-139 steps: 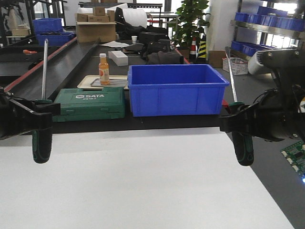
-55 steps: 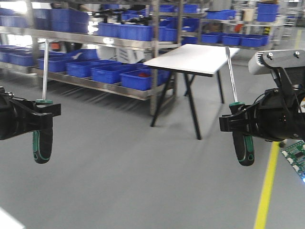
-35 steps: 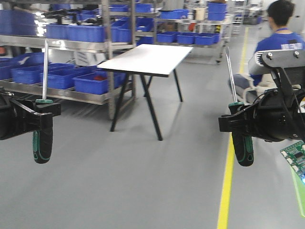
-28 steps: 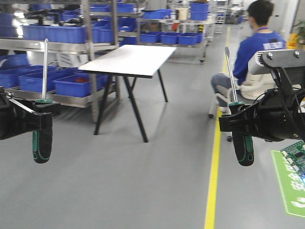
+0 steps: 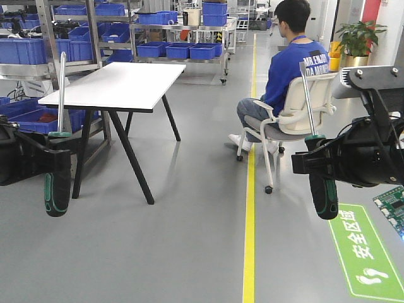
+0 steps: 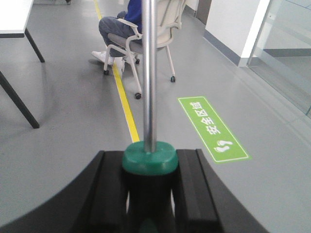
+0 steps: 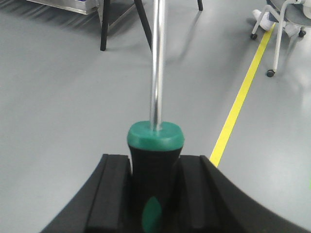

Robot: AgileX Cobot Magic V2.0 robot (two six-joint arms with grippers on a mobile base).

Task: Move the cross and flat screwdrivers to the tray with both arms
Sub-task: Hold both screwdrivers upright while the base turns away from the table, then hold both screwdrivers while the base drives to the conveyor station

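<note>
Both sides grip firmly: the left gripper (image 5: 58, 159) squeezes the left screwdriver (image 5: 57, 192), the right gripper (image 5: 319, 161) squeezes the right screwdriver (image 5: 324, 197), shafts rising above the jaws. Only the front view shows handles hanging below; wrist views show green collars.

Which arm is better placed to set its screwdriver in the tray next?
Neither, from these views. The left gripper holds the left screwdriver, the right gripper the right screwdriver, both by the handle, shafts up, at matching height. No tray is in view, so neither side is closer.
</note>
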